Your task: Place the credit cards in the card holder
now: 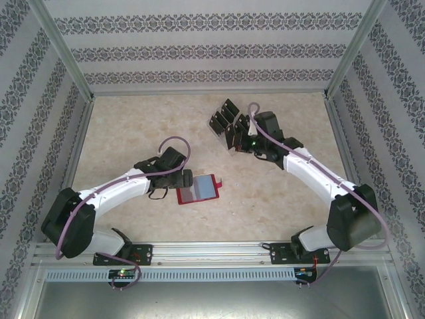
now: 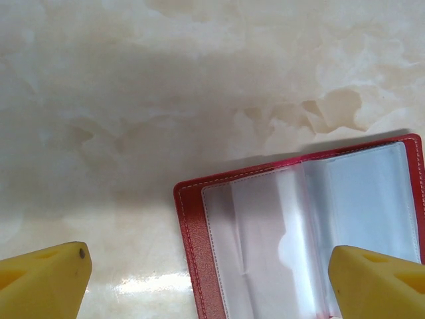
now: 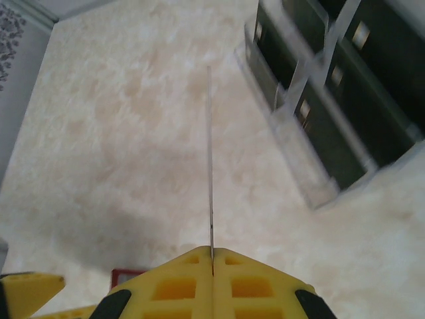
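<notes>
As we look down from above, the red wallet lies spread open on the marble-look table, clear sleeves facing up. The left gripper is parked right at the wallet's left edge. Up and to the right of the wallet, well apart from it, stands a clear rack with black cards upright in its slots. The right gripper hovers on the side of that rack nearer the wallet, though from this height you cannot make out what its fingers are doing. Over to the left wrist camera: the wallet sits low and right in the shot, red border stitched in white, and the plastic pockets look bare. The yellow fingers are spread wide and gripping nothing. One is over bare table left of the wallet, the other over the wallet's right-hand pocket. Whether that one touches the plastic, hard to say. Now the right wrist camera: its two yellow fingers are pressed tight together on one card, seen edge-on as a thin line running straight out from the tips. The rack with its dark cards sits off to the upper right, and a sliver of the red wallet peeks in at the bottom edge, left of the fingers.
</notes>
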